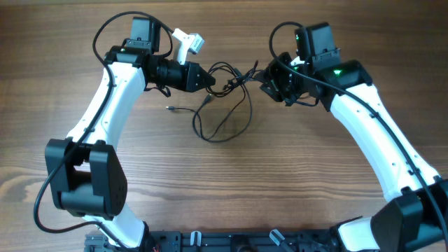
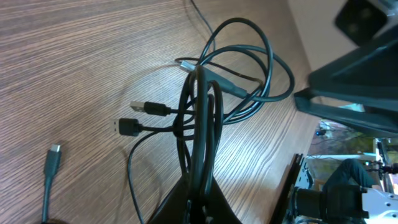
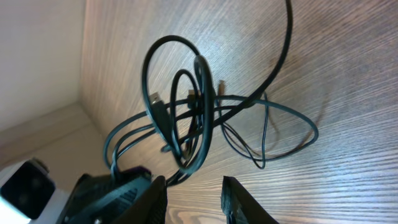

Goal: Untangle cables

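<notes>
The cables (image 1: 225, 105) are several thin black cords in a tangle on the wooden table, with loops trailing toward the near side. My left gripper (image 1: 213, 79) is shut on a bundle of the cables (image 2: 199, 118), which rises straight out of its closed tips (image 2: 200, 194). Loose plug ends (image 2: 149, 107) lie to the left of the bundle. My right gripper (image 1: 262, 82) faces the tangle from the right. Its jaws (image 3: 194, 185) stand apart with bare wood between them, and the knot of the cables (image 3: 196, 118) hangs just beyond the tips.
One cable end with a small plug (image 1: 170, 108) lies apart on the table to the left of the loops. The left arm's black gripper body (image 3: 109, 193) sits close beside my right gripper's left finger. A black rail (image 1: 210, 241) runs along the near table edge.
</notes>
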Robot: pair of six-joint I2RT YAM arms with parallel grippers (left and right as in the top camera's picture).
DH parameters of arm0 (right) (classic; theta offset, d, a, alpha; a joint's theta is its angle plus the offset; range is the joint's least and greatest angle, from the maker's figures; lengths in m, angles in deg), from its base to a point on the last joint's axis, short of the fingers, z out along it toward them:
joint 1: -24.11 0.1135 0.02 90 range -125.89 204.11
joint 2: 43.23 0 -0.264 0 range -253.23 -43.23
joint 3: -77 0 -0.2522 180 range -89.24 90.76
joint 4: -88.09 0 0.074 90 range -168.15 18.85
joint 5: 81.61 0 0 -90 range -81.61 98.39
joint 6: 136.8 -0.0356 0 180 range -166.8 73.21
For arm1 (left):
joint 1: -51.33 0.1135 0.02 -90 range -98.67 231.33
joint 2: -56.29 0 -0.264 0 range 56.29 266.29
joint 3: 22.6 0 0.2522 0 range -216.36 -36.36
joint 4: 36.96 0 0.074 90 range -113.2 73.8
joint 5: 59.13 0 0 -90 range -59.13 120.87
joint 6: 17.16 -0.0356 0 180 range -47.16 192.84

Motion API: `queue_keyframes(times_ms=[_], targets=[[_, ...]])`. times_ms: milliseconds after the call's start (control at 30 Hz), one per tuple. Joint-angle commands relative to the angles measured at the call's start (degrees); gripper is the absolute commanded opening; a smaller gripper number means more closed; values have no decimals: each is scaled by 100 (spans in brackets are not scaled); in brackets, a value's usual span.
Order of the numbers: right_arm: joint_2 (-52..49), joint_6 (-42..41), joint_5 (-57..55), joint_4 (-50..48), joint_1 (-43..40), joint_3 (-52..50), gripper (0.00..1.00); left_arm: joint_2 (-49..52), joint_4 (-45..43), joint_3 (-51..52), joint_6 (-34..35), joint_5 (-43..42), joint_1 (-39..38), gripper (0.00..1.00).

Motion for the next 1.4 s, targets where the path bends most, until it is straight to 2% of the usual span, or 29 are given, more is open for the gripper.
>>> queue_keyframes(times_ms=[0,67,167,200,300,467,567,633,767,933,1033,1100,1233,1367], targets=[[-319,-181,-7,-63,116,70,28,66,-98,15,-136,-422,4,4],[-345,-186,4,-144,151,70,28,66,-144,15,-133,-472,4,4],[-345,-179,4,-269,151,70,15,66,-173,15,-133,-533,4,4],[-345,-175,-11,-282,151,70,15,66,-173,15,-136,-533,4,4],[-345,-164,-168,-286,151,70,25,66,-170,15,-133,-533,4,4],[-380,-166,-507,-319,151,70,25,66,-170,15,-136,-531,4,4],[-531,-157,-505,-407,157,70,15,66,-170,15,-136,-531,4,4],[-627,-61,-503,-466,162,70,4,66,-170,15,-136,-529,4,4],[-660,1113,-236,-535,162,70,4,66,-168,15,-101,-363,7,4],[-632,3630,1626,-706,133,70,4,66,-219,15,1397,1506,7,4],[-627,4555,2468,-531,105,70,4,66,-304,15,2297,2323,7,4],[-623,5010,3235,-461,-20,72,4,66,-369,15,3056,3110,7,4],[-623,5167,4721,-901,-337,72,4,66,-444,15,3195,3285,4,4],[-623,5066,4168,-852,-531,70,4,66,-431,15,3193,3248,4,4]])
